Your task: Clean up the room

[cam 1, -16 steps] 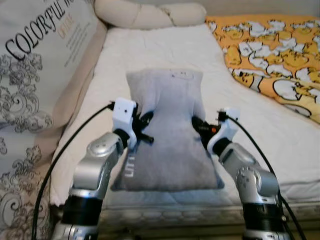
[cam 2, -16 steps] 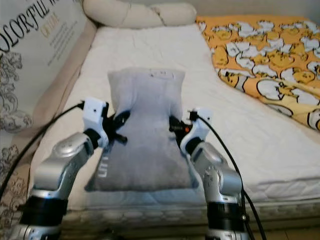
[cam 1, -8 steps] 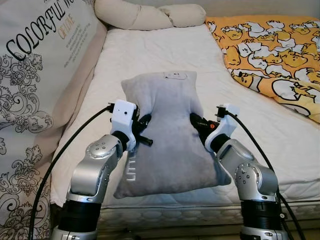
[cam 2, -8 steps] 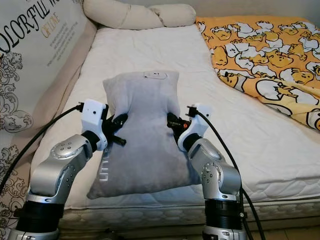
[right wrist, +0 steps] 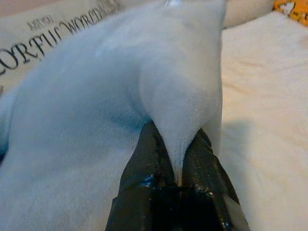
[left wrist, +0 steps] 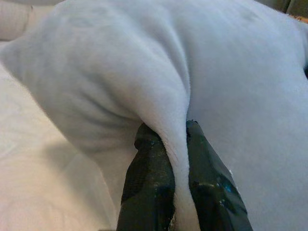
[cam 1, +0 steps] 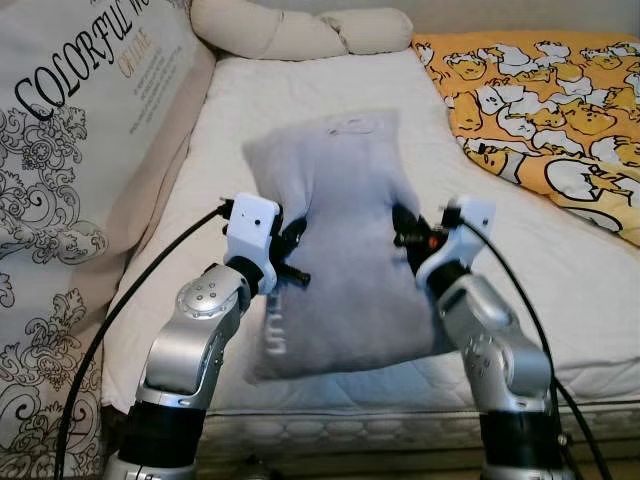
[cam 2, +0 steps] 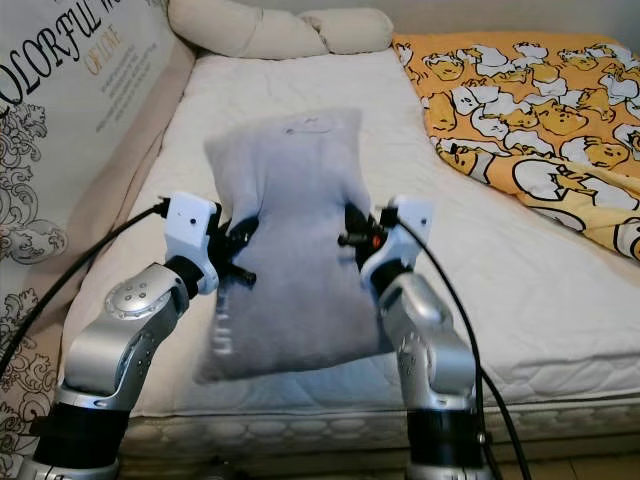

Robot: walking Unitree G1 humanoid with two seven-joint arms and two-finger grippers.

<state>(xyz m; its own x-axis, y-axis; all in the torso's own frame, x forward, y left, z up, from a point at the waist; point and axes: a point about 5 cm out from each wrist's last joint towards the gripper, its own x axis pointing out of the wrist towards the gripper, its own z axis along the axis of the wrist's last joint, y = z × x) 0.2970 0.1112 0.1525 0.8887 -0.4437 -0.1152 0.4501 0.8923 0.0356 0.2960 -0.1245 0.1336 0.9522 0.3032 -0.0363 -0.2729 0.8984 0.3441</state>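
Squarely between left tool [cam 1: 292,243] and right tool [cam 1: 405,228] (both pinching): grey pillow [cam 1: 345,250].

Grey pillow [cam 1: 335,250]; orange duck-print blanket [cam 1: 545,110]; cream mattress [cam 1: 300,95].

Grey plush pillow [cam 1: 335,250] lifted off white mattress [cam 1: 330,95], tilted, sides pinched

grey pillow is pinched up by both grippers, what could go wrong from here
1. Each grip is thin: the left gripper and right gripper pinch only a fold of the grey pillow, so the plush fabric might slip out.
2. If one side lets go, the pillow would likely swing and hang from the other gripper.
3. The left arm's black cable loops close by and might snag.
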